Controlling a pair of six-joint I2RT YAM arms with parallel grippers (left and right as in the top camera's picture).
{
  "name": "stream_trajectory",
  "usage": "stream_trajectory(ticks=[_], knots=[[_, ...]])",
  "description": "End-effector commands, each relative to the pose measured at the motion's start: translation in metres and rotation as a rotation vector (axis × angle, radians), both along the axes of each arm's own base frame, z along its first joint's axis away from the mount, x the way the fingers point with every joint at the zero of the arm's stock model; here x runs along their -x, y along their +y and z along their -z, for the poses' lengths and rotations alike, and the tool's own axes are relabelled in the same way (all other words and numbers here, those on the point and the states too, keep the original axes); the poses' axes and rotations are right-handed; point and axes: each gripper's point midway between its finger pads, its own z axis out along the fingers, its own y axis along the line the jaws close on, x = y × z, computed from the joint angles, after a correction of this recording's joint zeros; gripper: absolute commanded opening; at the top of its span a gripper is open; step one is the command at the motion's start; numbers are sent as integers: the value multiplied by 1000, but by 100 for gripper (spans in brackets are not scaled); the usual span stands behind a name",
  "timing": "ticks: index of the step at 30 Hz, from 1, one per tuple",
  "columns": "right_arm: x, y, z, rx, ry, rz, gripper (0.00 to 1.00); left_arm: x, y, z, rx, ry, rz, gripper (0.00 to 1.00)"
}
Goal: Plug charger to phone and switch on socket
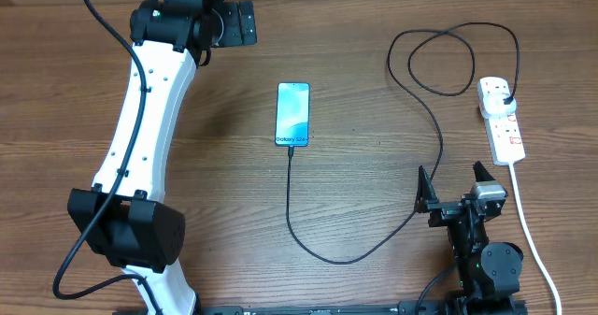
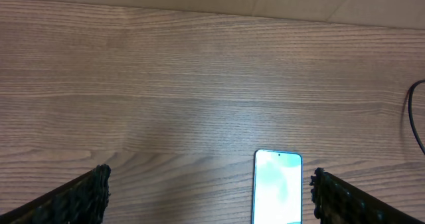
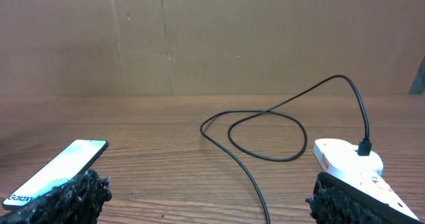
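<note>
The phone lies flat mid-table with its blue screen lit; it also shows in the left wrist view and the right wrist view. The charger cable runs from the phone's near end, loops right and back, and its black plug sits in the white power strip. The cable and the strip show in the right wrist view. My left gripper is open and empty at the far left. My right gripper is open and empty near the front edge, left of the strip.
The strip's thick white cord runs down the right side toward the front edge. My left arm stretches along the table's left side. A cardboard wall stands behind the table.
</note>
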Motion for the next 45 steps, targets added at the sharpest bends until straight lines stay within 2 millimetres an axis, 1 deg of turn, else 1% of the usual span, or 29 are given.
stream_trajectory(ticks=[1,36,41,45], knots=[[0,-2,2,-2,-3,12,100,-1,3,2,-20,3,2,100],[0,-2,2,-3,-5,8,100,-1,3,2,-20,3,2,99],[0,-2,1,-3,-5,8,100,-1,17,2,-97,-5,-32,100],[0,-2,1,-3,-5,8,100,-1,17,0,-103,-8,-27,100]])
